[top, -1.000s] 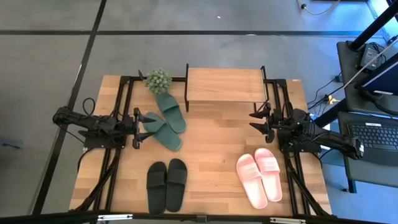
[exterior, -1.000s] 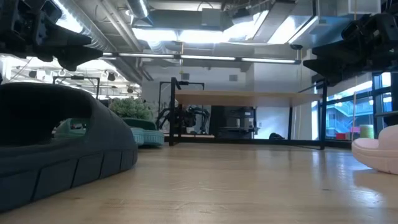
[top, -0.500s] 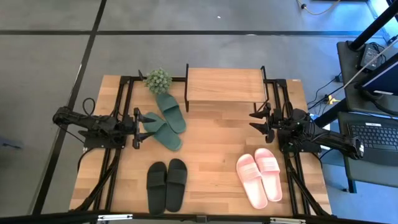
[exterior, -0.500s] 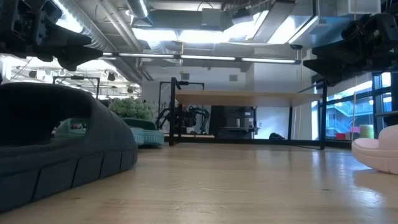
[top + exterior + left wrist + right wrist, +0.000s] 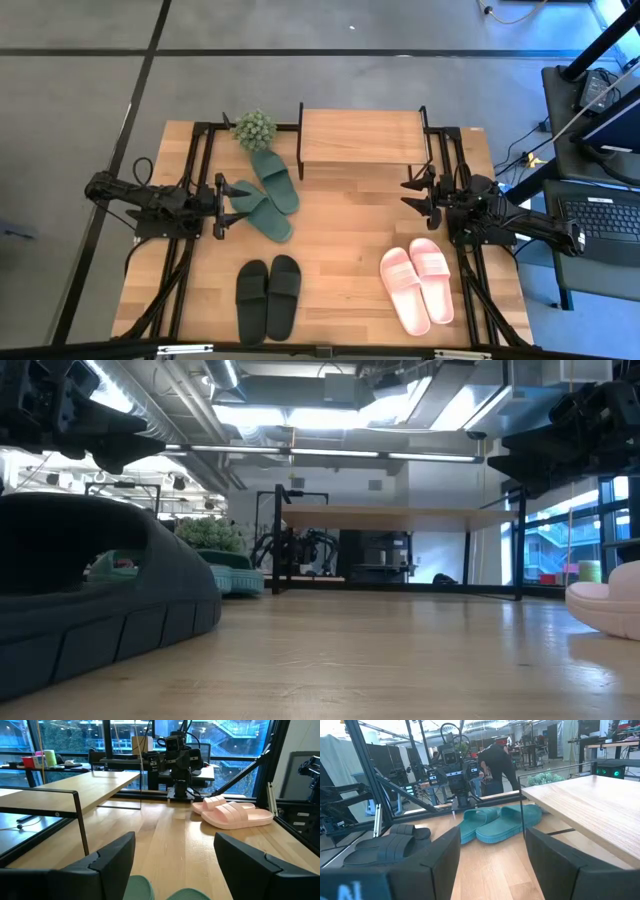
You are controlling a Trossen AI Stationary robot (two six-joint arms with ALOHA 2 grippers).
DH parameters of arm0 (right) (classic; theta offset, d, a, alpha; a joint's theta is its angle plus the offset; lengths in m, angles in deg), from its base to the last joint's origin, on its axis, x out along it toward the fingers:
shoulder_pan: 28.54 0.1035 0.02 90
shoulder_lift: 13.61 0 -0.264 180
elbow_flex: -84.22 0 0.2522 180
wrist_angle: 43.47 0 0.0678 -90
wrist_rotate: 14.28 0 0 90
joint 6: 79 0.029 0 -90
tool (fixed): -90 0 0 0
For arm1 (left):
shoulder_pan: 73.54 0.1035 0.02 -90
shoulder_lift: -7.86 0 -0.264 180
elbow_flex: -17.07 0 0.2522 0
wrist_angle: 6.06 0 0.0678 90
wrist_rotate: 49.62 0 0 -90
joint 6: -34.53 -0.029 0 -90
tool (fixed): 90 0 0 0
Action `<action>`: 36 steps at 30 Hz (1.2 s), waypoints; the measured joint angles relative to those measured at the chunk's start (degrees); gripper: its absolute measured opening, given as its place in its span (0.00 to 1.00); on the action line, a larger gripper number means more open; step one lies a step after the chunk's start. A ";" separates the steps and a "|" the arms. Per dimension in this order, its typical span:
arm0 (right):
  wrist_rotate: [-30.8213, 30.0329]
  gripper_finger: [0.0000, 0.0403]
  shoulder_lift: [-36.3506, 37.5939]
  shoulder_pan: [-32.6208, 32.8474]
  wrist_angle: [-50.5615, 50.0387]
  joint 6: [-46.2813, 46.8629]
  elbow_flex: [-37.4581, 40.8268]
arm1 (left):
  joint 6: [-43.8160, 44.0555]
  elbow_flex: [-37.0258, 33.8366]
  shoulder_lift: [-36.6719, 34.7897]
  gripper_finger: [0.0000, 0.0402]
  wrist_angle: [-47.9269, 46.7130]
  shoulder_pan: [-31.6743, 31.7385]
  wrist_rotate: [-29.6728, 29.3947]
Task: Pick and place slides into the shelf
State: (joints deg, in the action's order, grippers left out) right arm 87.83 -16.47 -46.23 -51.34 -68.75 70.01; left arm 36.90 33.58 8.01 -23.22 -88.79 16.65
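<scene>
Change since earlier frame: nothing has moved; both arms and all three pairs lie as they did a second ago.
Black slides (image 5: 268, 297): nearest the front edge, left of centre, side by side and touching; long axes run front to back, heels toward the front edge. They fill the left foreground of the low view (image 5: 100, 585).
Pink slides (image 5: 417, 288): near the front on the right, side by side, long axes front to back with a slight lean; the straps sit toward the shelf end, so the toes seem to point at it.
Green slides (image 5: 265, 199): farther back on the left, long axes on a diagonal; one lies below and ahead of the left gripper, the other reaches back toward the potted plant (image 5: 254, 128).
Left gripper (image 5: 222, 206): at the table's left side, facing inward, fingers spread wide and empty, a green slide on the table well below its fingertips.
Right gripper (image 5: 408, 193): at the right side near the shelf's front corner, fingers wide and empty.
Shelf (image 5: 361, 136): at the back centre, long axis across the table, nothing on its top plank.
Step in hand: my judgement is the start, as no slide is placed yet.
Next move: likely the left gripper closing across the near green slide's strap or edge, then carrying it back and inward to the shelf.
</scene>
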 joint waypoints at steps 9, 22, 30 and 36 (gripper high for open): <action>0.01 0.56 0.00 -0.01 -0.01 -0.05 0.00 | 0.00 0.00 0.01 0.66 0.01 0.00 -0.01; 0.01 0.56 0.00 -0.02 0.42 0.06 0.00 | 0.00 0.01 -0.01 0.66 0.01 0.00 0.00; 0.01 0.56 0.01 -0.02 0.42 4.46 0.00 | 0.00 -0.01 -0.01 0.66 0.01 0.00 -0.02; -0.81 0.56 -0.01 -0.02 1.58 2.92 0.00 | 0.00 -0.01 -0.01 0.66 0.01 0.01 0.00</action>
State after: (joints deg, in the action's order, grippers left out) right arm 87.03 -16.48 -46.25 -49.76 -65.84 70.01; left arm 36.90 33.57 8.00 -23.22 -88.78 16.65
